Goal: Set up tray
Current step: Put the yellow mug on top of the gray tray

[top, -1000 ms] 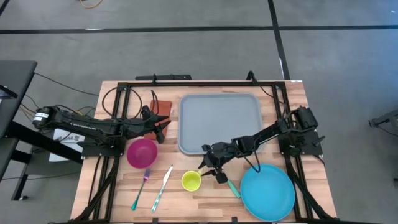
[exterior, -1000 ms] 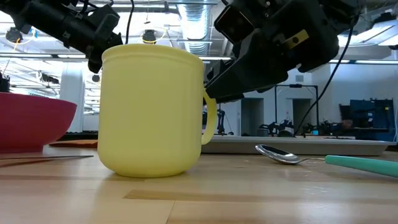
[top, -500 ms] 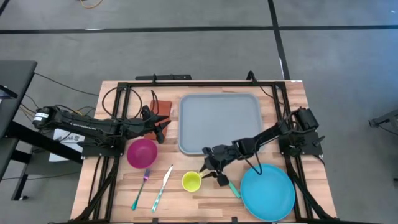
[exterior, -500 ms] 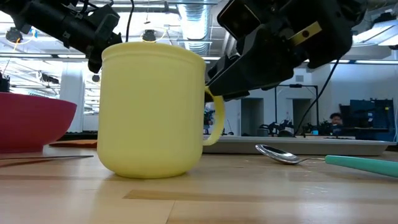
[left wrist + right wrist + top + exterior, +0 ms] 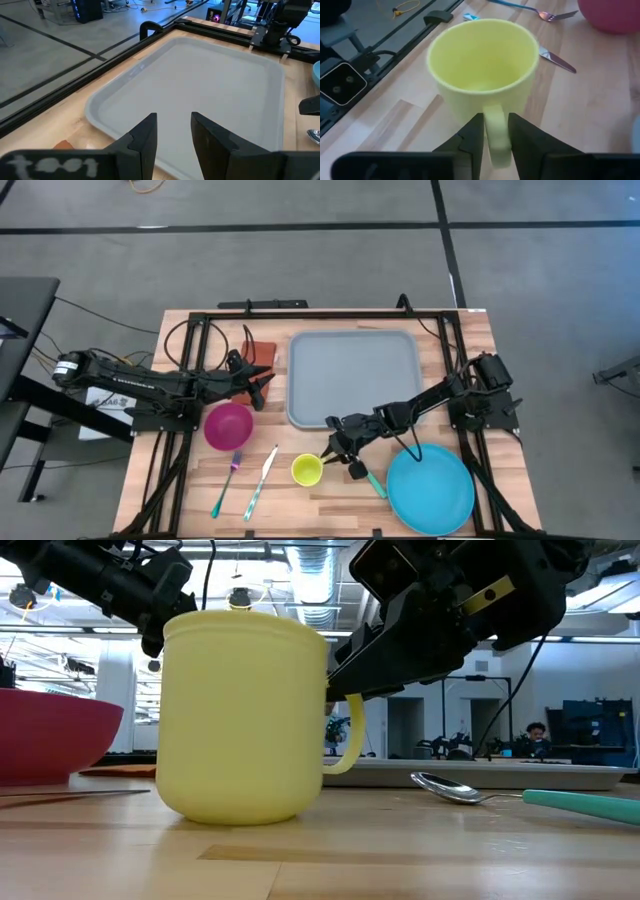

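The pale grey-blue tray (image 5: 353,375) lies flat at the table's far middle and also fills the left wrist view (image 5: 200,85). A yellow cup (image 5: 307,470) stands upright on the wood near the front edge; it also shows in the low view (image 5: 245,720) and the right wrist view (image 5: 482,60). My right gripper (image 5: 334,454) (image 5: 495,118) is at the cup's handle, shut on it. My left gripper (image 5: 262,387) (image 5: 173,125) hovers open beside the tray's left rim, over the orange napkin's (image 5: 260,352) edge, touching nothing. My right gripper pinches the yellow cup's handle (image 5: 495,134) between its two fingers (image 5: 472,135), one on each flat side of the loop. It comes from the table's right, slanting down (image 5: 345,675). The cup stays upright with its base on the table.
A pink bowl (image 5: 229,425) sits left of the cup, with a fork (image 5: 226,483) and a knife (image 5: 260,480) near the front edge. A teal-handled spoon (image 5: 372,478) and a round blue plate (image 5: 430,488) lie to the cup's right.
My right gripper has eased a little toward the cup. The cup has turned slightly on its base: in the low view its handle now sticks out farther to the side, while the body has stayed in place.
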`<state>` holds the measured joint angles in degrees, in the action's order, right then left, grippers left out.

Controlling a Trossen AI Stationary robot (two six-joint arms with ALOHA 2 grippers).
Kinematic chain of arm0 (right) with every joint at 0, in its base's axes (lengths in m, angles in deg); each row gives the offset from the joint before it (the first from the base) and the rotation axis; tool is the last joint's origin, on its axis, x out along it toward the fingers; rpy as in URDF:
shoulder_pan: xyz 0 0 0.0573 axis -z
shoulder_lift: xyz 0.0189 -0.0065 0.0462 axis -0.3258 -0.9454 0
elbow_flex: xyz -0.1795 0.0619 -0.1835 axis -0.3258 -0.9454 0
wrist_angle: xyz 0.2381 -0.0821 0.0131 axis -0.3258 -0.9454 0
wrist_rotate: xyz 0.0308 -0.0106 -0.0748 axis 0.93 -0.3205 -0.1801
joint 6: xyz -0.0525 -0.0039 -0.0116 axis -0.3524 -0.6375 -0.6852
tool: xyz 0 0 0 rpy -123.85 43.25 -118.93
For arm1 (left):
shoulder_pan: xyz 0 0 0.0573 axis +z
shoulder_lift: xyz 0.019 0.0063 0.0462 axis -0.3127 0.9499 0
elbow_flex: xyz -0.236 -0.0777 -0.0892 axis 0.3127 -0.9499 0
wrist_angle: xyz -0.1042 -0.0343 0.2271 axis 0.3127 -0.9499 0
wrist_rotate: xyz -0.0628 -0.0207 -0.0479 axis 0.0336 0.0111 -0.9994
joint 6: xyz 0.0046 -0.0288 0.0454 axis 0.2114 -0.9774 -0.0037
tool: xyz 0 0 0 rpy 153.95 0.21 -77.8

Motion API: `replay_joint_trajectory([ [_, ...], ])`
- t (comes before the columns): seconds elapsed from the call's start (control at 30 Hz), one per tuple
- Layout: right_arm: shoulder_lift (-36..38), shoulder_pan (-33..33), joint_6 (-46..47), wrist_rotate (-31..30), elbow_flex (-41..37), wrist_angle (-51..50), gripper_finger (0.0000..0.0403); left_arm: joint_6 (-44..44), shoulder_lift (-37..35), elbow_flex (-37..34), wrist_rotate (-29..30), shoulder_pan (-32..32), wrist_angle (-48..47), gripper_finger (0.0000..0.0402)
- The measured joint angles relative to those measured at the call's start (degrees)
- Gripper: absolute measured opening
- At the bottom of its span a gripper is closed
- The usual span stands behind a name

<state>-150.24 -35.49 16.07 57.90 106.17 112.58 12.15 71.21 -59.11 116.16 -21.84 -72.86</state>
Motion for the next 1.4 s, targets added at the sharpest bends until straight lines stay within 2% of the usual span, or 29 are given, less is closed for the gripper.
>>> replay_joint_trajectory([
  [0.13, 0.00, 0.00, 0.43, -0.20, -0.02, 0.31, 0.0054, 0.00, 0.00, 0.00, -0.02, 0.00, 0.00, 0.0107],
  [0.23, 0.00, -0.22, 4.51, -1.12, -0.07, 2.10, 0.0047, 0.00, 0.00, 0.00, -0.02, 0.00, 0.00, 0.0107],
  [0.4, 0.06, -0.83, 13.07, -5.66, -0.07, 3.48, 0.0054, 0.02, 0.00, 0.00, -0.09, 0.00, -0.14, 0.0107],
  [0.57, 0.67, -0.53, 19.00, -7.04, -0.07, 3.14, 0.0053, 0.02, 0.00, 0.00, -0.14, 0.00, -0.15, 0.0107],
  [0.67, 2.42, 0.48, 22.81, -10.04, -0.02, 1.60, 0.0052, 0.02, 0.00, 0.00, -0.14, 0.00, -0.15, 0.0107],
  [0.83, 8.55, 2.13, 21.30, -10.82, -0.02, -4.06, 0.0052, 0.02, 0.00, 0.00, -0.26, 0.00, -0.20, 0.0107],
  [0.93, 14.12, 3.32, 21.05, -10.98, 0.00, -10.29, 0.0052, 0.02, 0.00, 0.00, -0.28, 0.00, -0.20, 0.0107],
  [1.03, 20.45, 4.76, 21.03, -14.42, 0.00, -22.17, 0.0052, -0.03, 0.00, 0.00, -0.31, 0.00, -0.22, 0.0107],
  [1.23, 32.15, 7.67, 21.57, -27.63, -0.02, -50.43, 0.0052, -0.42, -0.02, 0.00, -0.31, 0.00, -0.22, 0.0107],
  [1.4, 38.12, 10.15, 27.45, -41.51, -0.05, -64.11, 0.0052, -0.59, -0.01, 0.00, -0.31, 0.01, -0.20, 0.0107],
])
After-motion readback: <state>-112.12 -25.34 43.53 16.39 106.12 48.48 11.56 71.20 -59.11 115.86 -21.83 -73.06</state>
